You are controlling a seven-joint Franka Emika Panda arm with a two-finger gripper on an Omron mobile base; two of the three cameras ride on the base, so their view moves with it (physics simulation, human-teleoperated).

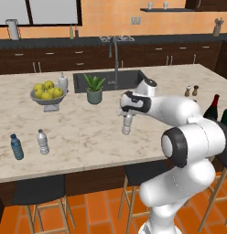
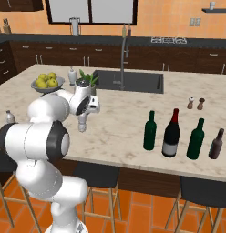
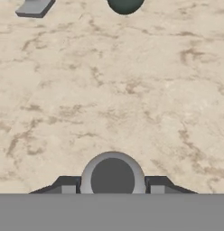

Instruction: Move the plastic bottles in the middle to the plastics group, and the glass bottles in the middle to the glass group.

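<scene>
Clear plastic bottle [image 1: 127, 124]: small, greyish, upright, near the middle of the marble desk [image 1: 88, 132], in front of the sink [image 1: 108, 80]. The claw [image 1: 126, 112] is closed on its upper part from above, one dark finger on each side; in the hand view the bottle top [image 3: 112, 177] sits between the two fingertips [image 3: 68, 186]. Whether its base touches the desk cannot be told.

Plastics group: a blue-tinted bottle [image 1: 16, 146] and a clear grey-capped bottle [image 1: 42, 141], both upright, close together near the desk's left front edge, well apart from the held bottle.

Glass, seen from the right base view, in a row along the front right of the desk: dark green bottle [image 2: 150, 131], black wine bottle with red neck [image 2: 171, 134], second green bottle [image 2: 196, 139], small brown bottle [image 2: 217, 144]. All upright, none touching.

Other items: fruit bowl with yellow fruit [image 1: 47, 93] at back left, white dispenser [image 1: 63, 82] just behind it, potted plant [image 1: 94, 89] beside the sink, salt and pepper shakers [image 1: 191, 90] toward the right.
</scene>
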